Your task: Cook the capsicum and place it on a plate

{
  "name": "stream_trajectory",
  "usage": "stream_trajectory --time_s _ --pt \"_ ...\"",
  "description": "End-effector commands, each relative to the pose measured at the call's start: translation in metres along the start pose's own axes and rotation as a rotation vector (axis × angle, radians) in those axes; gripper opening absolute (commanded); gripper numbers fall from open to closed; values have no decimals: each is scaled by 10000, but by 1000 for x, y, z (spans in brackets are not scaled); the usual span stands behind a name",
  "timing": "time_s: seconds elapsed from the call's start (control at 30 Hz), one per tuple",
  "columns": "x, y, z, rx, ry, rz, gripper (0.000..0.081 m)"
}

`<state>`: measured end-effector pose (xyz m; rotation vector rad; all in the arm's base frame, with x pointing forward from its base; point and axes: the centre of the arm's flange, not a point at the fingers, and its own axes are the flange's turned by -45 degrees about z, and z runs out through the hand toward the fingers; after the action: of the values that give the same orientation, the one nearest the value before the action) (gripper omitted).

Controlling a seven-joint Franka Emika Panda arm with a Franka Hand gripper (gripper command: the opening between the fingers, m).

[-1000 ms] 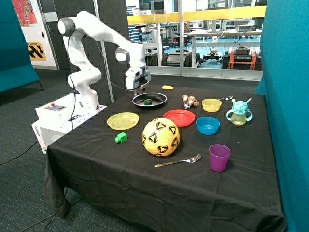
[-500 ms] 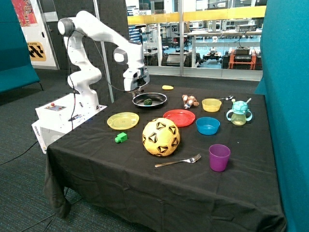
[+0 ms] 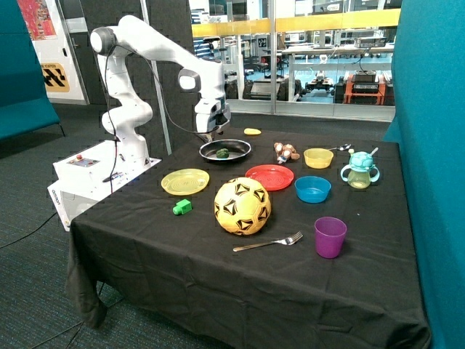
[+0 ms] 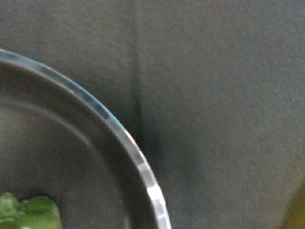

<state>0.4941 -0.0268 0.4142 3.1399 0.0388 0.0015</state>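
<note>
Gripper [image 3: 209,135] seemingly above pan [image 3: 236,155] rim

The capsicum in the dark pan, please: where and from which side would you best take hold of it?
Probably from straight above, closing across its rounded body. The capsicum lies low inside the pan, whose raised rim blocks a sideways approach. The pincer hovers over the pan's left side, so it would shift slightly to the right first.

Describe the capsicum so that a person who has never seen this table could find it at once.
Start at the big yellow ball near the table's front, then look past the red plate to the dark pan under the robot's hand. The capsicum lies inside that pan: small, dark green and rounded, unlike the bright green block beside the yellow plate.
</note>
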Motion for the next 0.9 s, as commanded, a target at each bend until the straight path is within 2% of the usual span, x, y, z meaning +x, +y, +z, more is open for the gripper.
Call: stream_trajectory --time_s 0.0,0.17,0.4,0.7,0.87 --pt "22 -23 -8 15 -9 -732 696" --pt "24 -38 -8 15 -9 -1097 711" --pt "17 -64 -3 15 -8 -1567 691" --pt "-3 -94 9 15 -8 -2117 698" --pt "-12 -110 17 15 -8 -2115 700"
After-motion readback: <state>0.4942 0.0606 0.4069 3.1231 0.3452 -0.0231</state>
